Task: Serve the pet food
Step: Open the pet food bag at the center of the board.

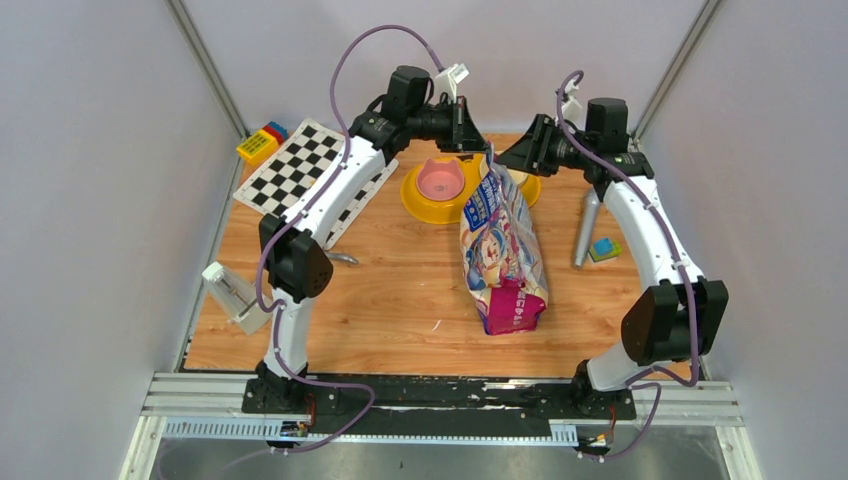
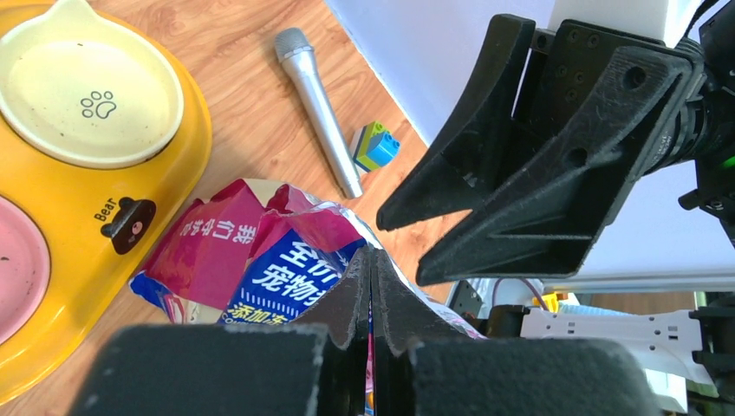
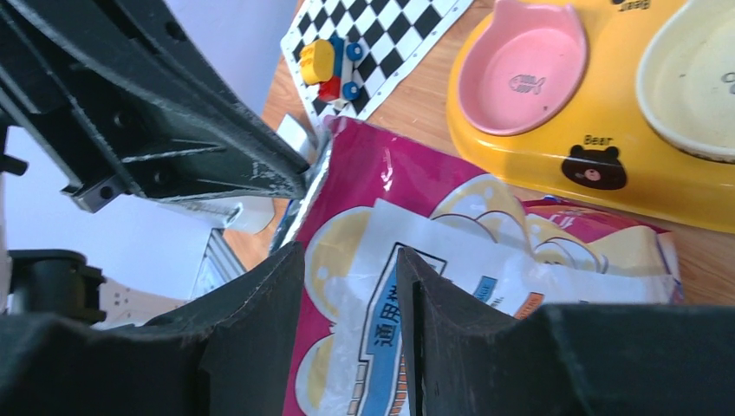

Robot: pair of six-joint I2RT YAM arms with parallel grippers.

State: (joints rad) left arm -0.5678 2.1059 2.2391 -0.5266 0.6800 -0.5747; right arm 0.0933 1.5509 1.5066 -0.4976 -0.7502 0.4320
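The glossy blue-and-pink pet food bag (image 1: 500,250) hangs over the middle of the table, its top end lifted toward the yellow double-bowl feeder (image 1: 415,205). My left gripper (image 1: 487,148) is shut on the bag's top edge; the left wrist view shows its jaws (image 2: 371,260) pinching the foil. My right gripper (image 1: 512,158) is open just beside it, its fingers (image 3: 347,251) spread over the bag's printed face (image 3: 416,199). No kibble shows; the pink bowl (image 3: 524,69) and cream bowl (image 2: 87,95) hold none.
A silver microphone (image 1: 585,230) and a green-blue block (image 1: 603,249) lie right of the bag. A checkerboard mat (image 1: 300,165) with coloured toy blocks (image 1: 262,140) sits at the back left. A pale plastic piece (image 1: 232,290) lies at the left edge.
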